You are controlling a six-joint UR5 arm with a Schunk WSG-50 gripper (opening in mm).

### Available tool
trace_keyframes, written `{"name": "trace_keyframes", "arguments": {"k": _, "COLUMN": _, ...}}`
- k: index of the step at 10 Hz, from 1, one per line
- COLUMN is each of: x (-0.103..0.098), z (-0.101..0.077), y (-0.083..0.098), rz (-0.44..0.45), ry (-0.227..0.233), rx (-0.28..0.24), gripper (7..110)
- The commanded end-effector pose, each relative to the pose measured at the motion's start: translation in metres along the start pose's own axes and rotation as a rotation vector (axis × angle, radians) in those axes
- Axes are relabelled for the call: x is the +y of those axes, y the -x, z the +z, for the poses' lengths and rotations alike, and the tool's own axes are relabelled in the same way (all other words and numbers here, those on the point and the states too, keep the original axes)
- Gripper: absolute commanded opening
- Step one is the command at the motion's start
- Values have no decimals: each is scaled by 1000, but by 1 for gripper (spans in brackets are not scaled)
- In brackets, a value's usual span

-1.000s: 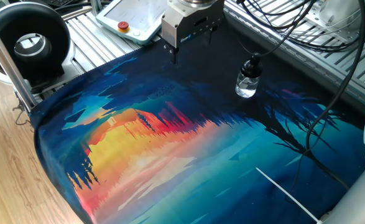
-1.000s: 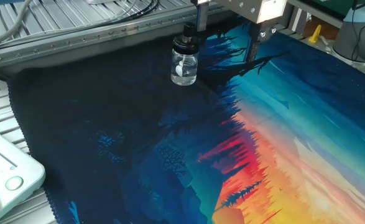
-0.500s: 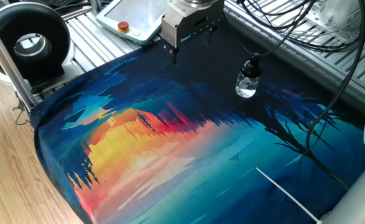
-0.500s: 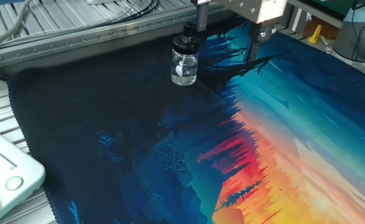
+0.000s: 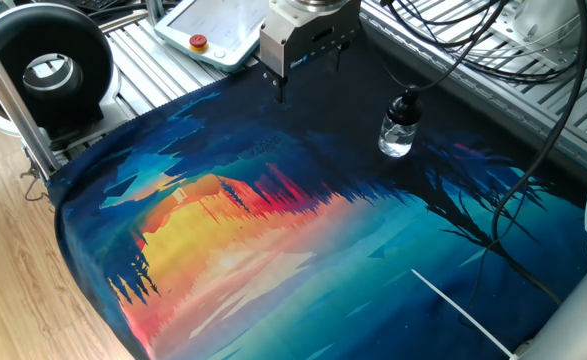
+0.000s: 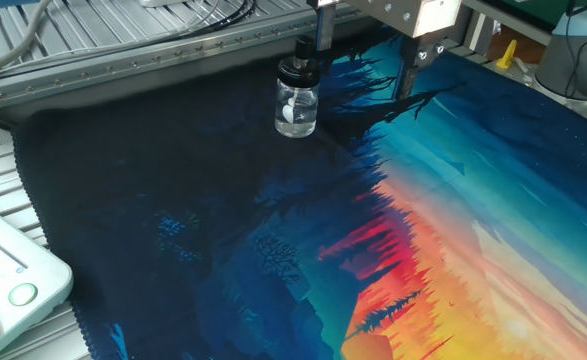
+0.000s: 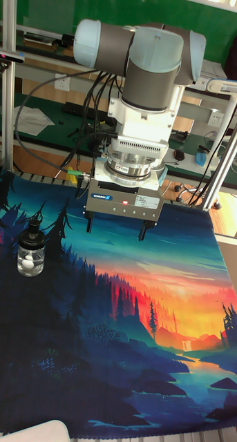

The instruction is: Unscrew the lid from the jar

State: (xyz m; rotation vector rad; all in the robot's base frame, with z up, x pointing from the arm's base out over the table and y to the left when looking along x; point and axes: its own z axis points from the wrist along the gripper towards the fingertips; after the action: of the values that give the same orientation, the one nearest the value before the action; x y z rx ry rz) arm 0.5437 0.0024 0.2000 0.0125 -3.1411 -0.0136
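The jar (image 5: pixel 397 136) is a small clear glass bottle standing upright on the dark part of the colourful mat (image 5: pixel 273 250). Its black lid (image 5: pixel 405 103) sits on its neck. In the other fixed view the jar (image 6: pixel 296 108) and lid (image 6: pixel 296 69) stand near the mat's far edge. My gripper (image 5: pixel 309 75) hangs above the mat, apart from the jar and to one side of it, open with nothing between its fingers. In the tall fixed view the gripper (image 7: pixel 116 228) is to the right of the jar (image 7: pixel 30 259) and lid (image 7: pixel 32 234).
A white teach pendant (image 5: pixel 211 30) lies on the metal rails behind the mat. A black round device (image 5: pixel 48 68) stands at the left by a metal post. Black cables (image 5: pixel 533 150) hang over the mat's right side.
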Motion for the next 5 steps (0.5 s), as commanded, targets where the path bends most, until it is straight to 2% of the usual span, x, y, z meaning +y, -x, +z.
{"name": "trace_keyframes", "arguments": {"k": 1, "x": 12, "z": 0, "y": -11, "rz": 83, "ry": 38, "rx": 47, "gripper": 109}}
{"name": "trace_keyframes", "arguments": {"k": 2, "x": 13, "z": -1, "y": -11, "rz": 86, "ry": 35, "rx": 50, "gripper": 7}}
{"name": "trace_keyframes", "arguments": {"k": 5, "x": 15, "z": -3, "y": -11, "rz": 91, "ry": 29, "rx": 56, "gripper": 7}}
